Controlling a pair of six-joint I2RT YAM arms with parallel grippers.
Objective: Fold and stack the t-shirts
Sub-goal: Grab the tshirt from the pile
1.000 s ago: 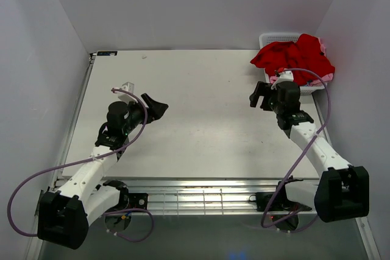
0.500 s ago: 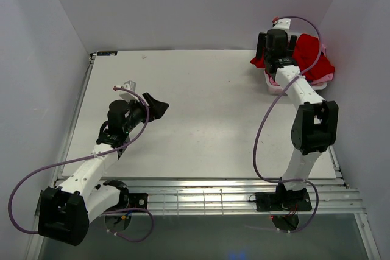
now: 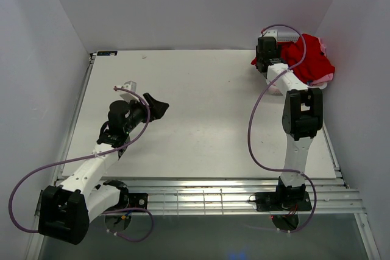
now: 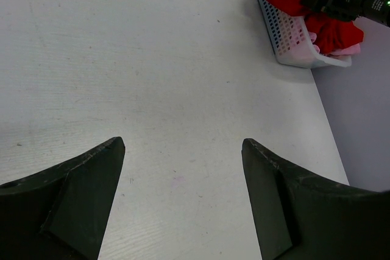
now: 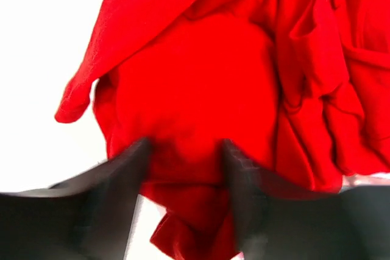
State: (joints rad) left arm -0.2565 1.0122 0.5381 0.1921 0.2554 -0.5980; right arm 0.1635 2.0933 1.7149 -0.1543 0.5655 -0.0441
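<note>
The bright red t-shirt [image 3: 314,59] lies heaped in the white lattice basket [image 4: 286,35] at the table's far right corner. A pink t-shirt [image 4: 350,49] peeks out under it. My right gripper [image 3: 263,62] reaches down onto the heap's left edge. In the right wrist view the red t-shirt [image 5: 201,83] fills the frame, and the right gripper [image 5: 186,147] has its blurred fingers pressed in on either side of a fold of the red cloth. My left gripper [image 3: 155,108] hovers over the bare left half of the table, and in its own view the left gripper [image 4: 183,144] stands open with nothing between its fingers.
The white table [image 3: 201,108] is walled in by pale panels at the back and on both sides. The basket sits tight against the right wall.
My right arm has stretched out from mid-table to the basket, dropped onto the red t-shirt, and its jaws have closed in on the cloth. The left arm has stayed still.
</note>
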